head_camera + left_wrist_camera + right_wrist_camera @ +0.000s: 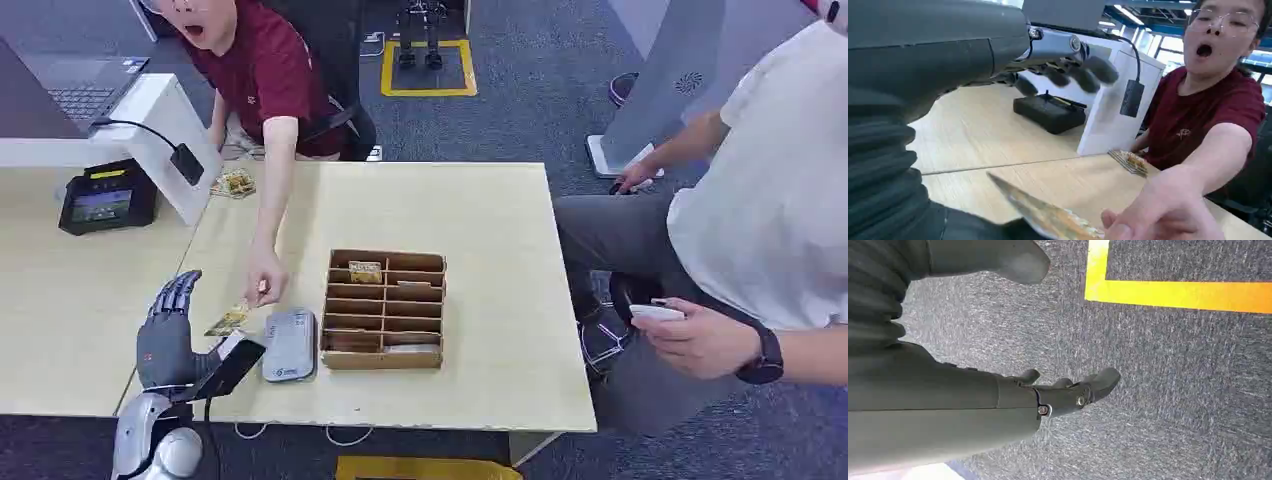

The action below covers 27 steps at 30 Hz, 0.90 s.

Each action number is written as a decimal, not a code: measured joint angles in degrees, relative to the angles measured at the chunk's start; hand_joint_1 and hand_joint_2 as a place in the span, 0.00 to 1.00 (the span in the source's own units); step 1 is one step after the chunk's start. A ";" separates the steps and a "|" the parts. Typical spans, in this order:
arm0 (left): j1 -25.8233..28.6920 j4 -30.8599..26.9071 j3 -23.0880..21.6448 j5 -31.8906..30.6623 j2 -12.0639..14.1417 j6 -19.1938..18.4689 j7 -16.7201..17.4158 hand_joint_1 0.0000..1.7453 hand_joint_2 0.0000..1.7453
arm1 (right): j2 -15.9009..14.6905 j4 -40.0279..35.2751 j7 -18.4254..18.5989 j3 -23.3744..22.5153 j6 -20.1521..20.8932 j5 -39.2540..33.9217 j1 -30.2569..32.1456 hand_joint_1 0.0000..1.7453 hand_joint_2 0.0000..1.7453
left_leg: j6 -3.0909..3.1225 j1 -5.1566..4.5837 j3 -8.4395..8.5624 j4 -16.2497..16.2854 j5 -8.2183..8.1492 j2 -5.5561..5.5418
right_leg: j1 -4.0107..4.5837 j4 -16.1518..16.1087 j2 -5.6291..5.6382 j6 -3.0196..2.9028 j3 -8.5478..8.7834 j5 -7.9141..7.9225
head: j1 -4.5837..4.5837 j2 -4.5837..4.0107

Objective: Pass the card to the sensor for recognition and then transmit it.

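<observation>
My left hand (167, 335) is up over the near left corner of the pale wooden table (480, 215). Its dark fingers (1083, 70) are spread wide and it holds nothing. A person in a dark red shirt (262, 70) reaches an arm across the table and holds out a small yellowish picture card (228, 320) between their fingertips. The card is just beside my thumb, with its near end at my palm. I cannot tell if it touches me yet. The person's hand (1158, 212) has the other end.

My right hand (1068, 390) hangs down by my side over the grey carpet. Its fingers are loosely apart and it is empty.

So I think I am at the very first step: taking the card. It is not mine yet. Next I should close my thumb and fingers softly on the flat card and wait for the person to let go.

After that the card must go to the sensor. The flat grey reader with rounded corners (289, 345) lies just beside my left hand, next to the brown wooden box with many slots (384, 309). A black screen device (103, 197) sits farther back on the left. I guess the grey reader is the sensor, but I am not sure.

The card is thin, so it could slip if I pinch it badly.
</observation>
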 joint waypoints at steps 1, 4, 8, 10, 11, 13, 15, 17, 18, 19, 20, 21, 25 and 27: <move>0.00 0.00 0.00 0.02 0.00 0.00 0.00 0.99 1.00 | 0.00 0.00 0.00 0.00 0.00 0.00 0.00 0.00 1.00 | 0.00 0.00 0.00 0.00 0.00 0.00 | 0.00 0.00 0.00 0.00 0.00 0.00 | 0.00 0.00; 0.00 0.00 0.00 0.02 0.00 0.00 0.00 0.99 1.00 | 0.00 0.00 0.00 0.00 0.00 0.00 0.00 0.00 1.00 | 0.00 0.00 0.00 0.00 0.00 0.00 | 0.00 0.00 0.00 0.00 0.00 0.00 | 0.00 0.00; -0.01 0.00 0.00 0.07 -0.04 0.00 0.00 0.99 1.00 | 0.00 0.00 0.00 0.00 -0.02 0.00 0.00 0.00 1.00 | 0.00 0.00 0.00 0.00 0.00 0.00 | 0.00 0.00 0.00 0.00 0.00 0.00 | 0.00 0.00; -0.04 0.00 0.00 0.09 -0.04 0.00 0.00 0.99 1.00 | 0.00 0.00 0.00 0.00 -0.02 0.00 0.00 0.00 1.00 | 0.00 0.00 0.00 0.00 0.00 0.00 | 0.00 0.00 0.00 0.00 0.00 0.00 | 0.00 0.00; -0.03 0.00 0.00 0.09 -0.07 0.00 -0.02 0.99 1.00 | 0.00 0.00 0.00 0.00 -0.02 0.00 0.00 0.00 1.00 | 0.00 0.00 0.00 0.00 0.00 0.00 | 0.00 0.00 0.00 0.00 0.00 0.00 | 0.00 0.00; -0.03 0.00 0.00 0.09 -0.07 0.00 0.00 0.91 1.00 | 0.00 0.00 0.00 0.00 -0.02 0.00 0.00 0.00 1.00 | 0.00 0.00 0.00 0.00 0.00 0.00 | 0.00 0.00 0.00 0.00 0.00 0.00 | 0.00 0.00; -0.03 0.00 0.00 0.09 -0.07 0.00 0.00 0.91 1.00 | 0.00 0.00 0.00 0.00 -0.02 0.00 0.00 0.00 1.00 | 0.00 0.00 0.00 0.00 0.00 0.00 | 0.00 0.00 0.00 0.00 0.00 0.00 | 0.00 0.00; -0.03 0.00 0.00 0.11 -0.07 0.00 0.00 1.00 1.00 | 0.00 0.00 0.00 0.00 -0.02 0.00 0.00 0.00 1.00 | 0.00 0.00 0.00 0.00 0.00 0.00 | 0.00 0.00 0.00 0.00 0.00 0.00 | 0.00 0.00; -0.03 0.00 0.00 0.18 -0.07 0.00 -0.02 1.00 1.00 | 0.00 0.00 0.02 0.00 -0.04 0.00 0.00 0.00 1.00 | 0.00 0.00 0.00 0.00 0.00 0.00 | 0.00 0.00 0.00 0.00 0.00 0.00 | 0.00 0.00; -0.03 0.00 0.00 0.22 -0.07 0.00 0.00 1.00 1.00 | 0.00 0.00 0.02 0.00 -0.11 0.00 0.00 0.00 1.00 | 0.00 0.00 0.00 0.00 0.00 0.00 | 0.00 0.00 0.00 0.00 0.00 0.00 | -0.02 -0.02; -0.03 0.00 0.00 0.39 -0.07 0.00 -0.04 1.00 1.00 | 0.00 0.00 0.02 0.02 -0.17 0.00 0.00 0.00 1.00 | 0.00 0.00 0.00 0.00 0.00 0.00 | 0.00 0.00 0.00 0.00 0.00 0.00 | 0.00 0.00; -0.03 0.00 0.00 0.52 -0.07 0.02 -0.09 1.00 1.00 | 0.00 0.00 0.02 0.02 -0.20 0.00 0.00 0.00 1.00 | 0.00 0.00 0.00 0.00 0.00 0.00 | 0.00 0.00 0.00 0.00 0.00 0.00 | 0.00 -0.02; -0.02 -0.02 0.00 2.36 -0.09 0.13 -1.09 1.00 1.00 | 0.00 0.00 0.02 0.15 -0.42 0.02 0.01 0.00 1.00 | 0.00 0.00 0.00 0.00 0.00 0.00 | 0.00 0.00 0.00 0.00 0.00 0.00 | 0.00 0.00; 0.00 -0.02 0.00 2.80 -0.15 0.11 -1.31 1.00 1.00 | 0.00 0.00 0.02 0.22 -0.44 0.00 0.00 0.00 1.00 | 0.00 0.00 0.00 0.00 0.00 0.00 | 0.00 0.00 0.00 0.00 0.00 0.00 | 0.00 -0.02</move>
